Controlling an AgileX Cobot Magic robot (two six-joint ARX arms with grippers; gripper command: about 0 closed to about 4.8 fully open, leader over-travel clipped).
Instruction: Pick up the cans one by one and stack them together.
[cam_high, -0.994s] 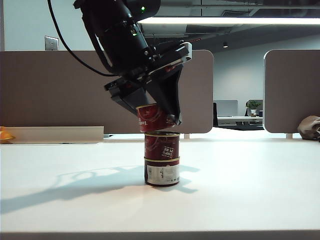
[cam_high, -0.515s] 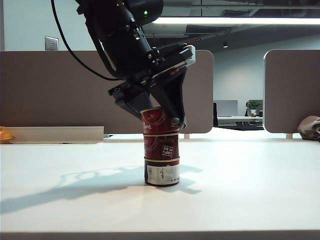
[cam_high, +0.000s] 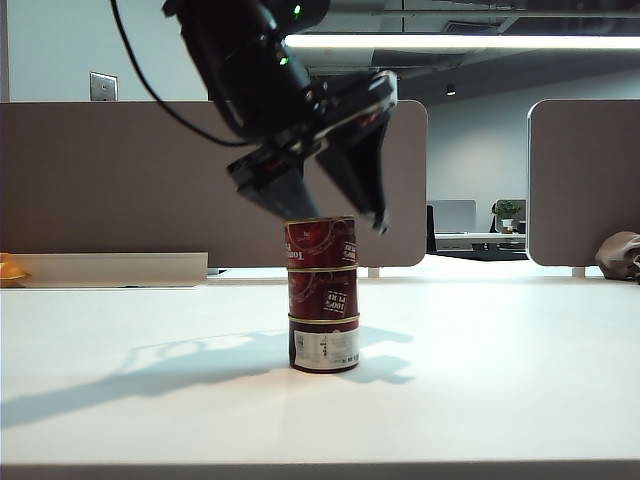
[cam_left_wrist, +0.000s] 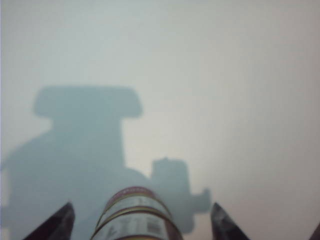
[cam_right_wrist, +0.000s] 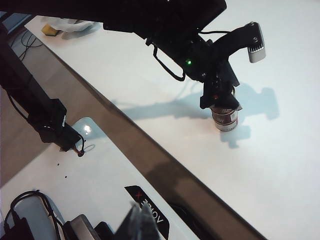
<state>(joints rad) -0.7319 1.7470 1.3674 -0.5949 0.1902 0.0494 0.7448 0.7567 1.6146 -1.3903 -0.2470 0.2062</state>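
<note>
Three dark red cans stand in one upright stack in the middle of the table: the top can (cam_high: 320, 242), the middle can (cam_high: 323, 292), and the bottom can (cam_high: 324, 345) with its white label panel. My left gripper (cam_high: 338, 215) hangs open just above the top can, a finger on each side and clear of it. The left wrist view looks down the stack (cam_left_wrist: 135, 215) between the dark fingertips (cam_left_wrist: 64, 215). The right wrist view shows the stack (cam_right_wrist: 225, 117) from afar under the left arm. My right gripper (cam_right_wrist: 141, 220) is shut, blurred, far from the cans.
Brown partition boards (cam_high: 120, 180) stand behind the table. A low grey ledge (cam_high: 110, 268) and an orange object (cam_high: 10, 270) sit at the back left, and a brown bag (cam_high: 618, 255) at the far right. The table's edge (cam_right_wrist: 150, 150) and some cables (cam_right_wrist: 25, 205) lie near my right arm.
The left gripper brought the tilted top can down onto the other two, then opened and lifted a little. That can now stands level on the stack. The right arm kept still.
</note>
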